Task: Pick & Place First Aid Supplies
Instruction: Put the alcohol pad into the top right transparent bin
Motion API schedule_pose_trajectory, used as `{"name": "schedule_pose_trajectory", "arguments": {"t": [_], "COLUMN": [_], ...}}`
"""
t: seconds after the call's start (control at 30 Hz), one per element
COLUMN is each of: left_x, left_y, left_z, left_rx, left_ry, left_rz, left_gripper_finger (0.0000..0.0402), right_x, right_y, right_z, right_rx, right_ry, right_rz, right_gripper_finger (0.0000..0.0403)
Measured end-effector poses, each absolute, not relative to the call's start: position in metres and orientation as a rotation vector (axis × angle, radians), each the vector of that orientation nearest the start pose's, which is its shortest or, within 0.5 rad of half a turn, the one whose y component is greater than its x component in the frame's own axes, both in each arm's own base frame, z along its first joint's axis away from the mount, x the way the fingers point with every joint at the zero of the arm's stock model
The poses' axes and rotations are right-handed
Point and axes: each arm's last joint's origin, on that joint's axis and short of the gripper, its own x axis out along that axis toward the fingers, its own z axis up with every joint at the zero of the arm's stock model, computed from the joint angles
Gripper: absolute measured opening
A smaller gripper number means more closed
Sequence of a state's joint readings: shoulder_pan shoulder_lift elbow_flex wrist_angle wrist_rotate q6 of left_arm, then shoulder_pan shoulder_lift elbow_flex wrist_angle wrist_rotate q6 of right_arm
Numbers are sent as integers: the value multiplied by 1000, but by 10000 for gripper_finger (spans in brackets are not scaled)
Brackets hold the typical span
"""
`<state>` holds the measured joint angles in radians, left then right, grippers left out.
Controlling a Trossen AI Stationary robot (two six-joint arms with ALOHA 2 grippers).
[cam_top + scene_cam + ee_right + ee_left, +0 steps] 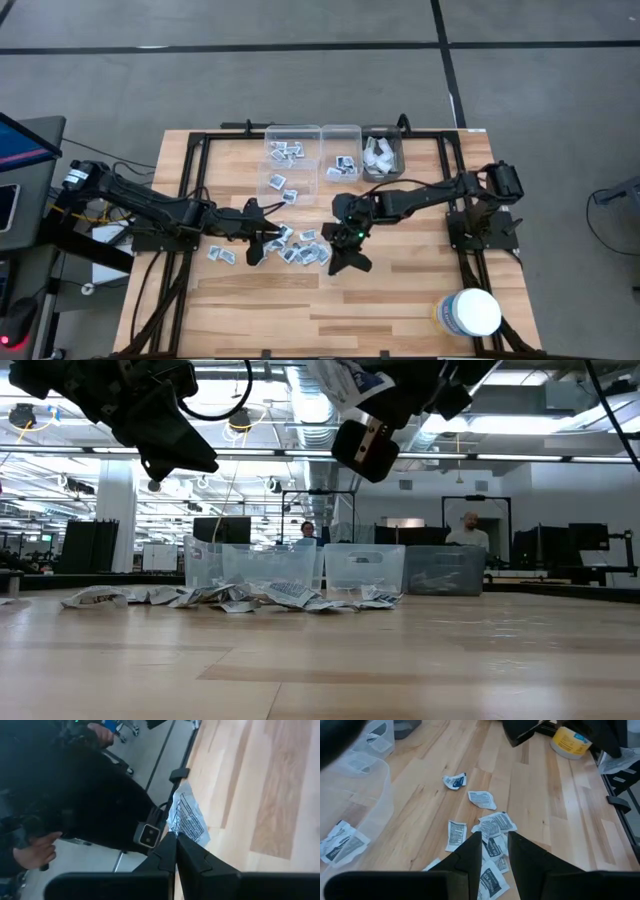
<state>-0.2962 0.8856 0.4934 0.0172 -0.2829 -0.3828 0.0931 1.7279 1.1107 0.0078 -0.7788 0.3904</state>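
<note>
My right end effector (175, 840) is clenched on one square packet (187, 820), lifted clear of the counter (400, 290) near frame centre in the high view. My left end effector (262, 232) hangs released, fingers parted, over the scattered packets (295, 250) at centre-left. Three clear bins (330, 150) at the upper centre hold more supplies. Beyond the wooden counter is an open workshop with two people standing at the back.

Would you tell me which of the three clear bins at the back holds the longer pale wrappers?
The rightmost bin, nearest the right arm; it holds pale white wrappers, while the other two hold small printed square packets.
</note>
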Motion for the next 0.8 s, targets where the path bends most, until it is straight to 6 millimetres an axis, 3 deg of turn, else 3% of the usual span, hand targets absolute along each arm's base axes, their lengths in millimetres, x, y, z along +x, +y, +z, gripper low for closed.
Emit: {"name": "schedule_pose_trajectory", "arguments": {"t": [0.2, 0.47, 0.8], "left_x": [185, 185, 181], "left_y": [-48, -47, -45], "left_z": [235, 235, 213], "left_rx": [-271, -274, -423], "left_ry": [351, 344, 313], "left_rz": [64, 86, 126], "left_gripper_finger": [94, 94, 94], "right_x": [369, 373, 362], "right_y": [35, -15, -70], "right_z": [219, 215, 243], "right_rx": [520, 370, -69], "right_ry": [712, 647, 683], "right_rz": [539, 84, -349], "right_gripper_finger": [1, 1, 0]}}
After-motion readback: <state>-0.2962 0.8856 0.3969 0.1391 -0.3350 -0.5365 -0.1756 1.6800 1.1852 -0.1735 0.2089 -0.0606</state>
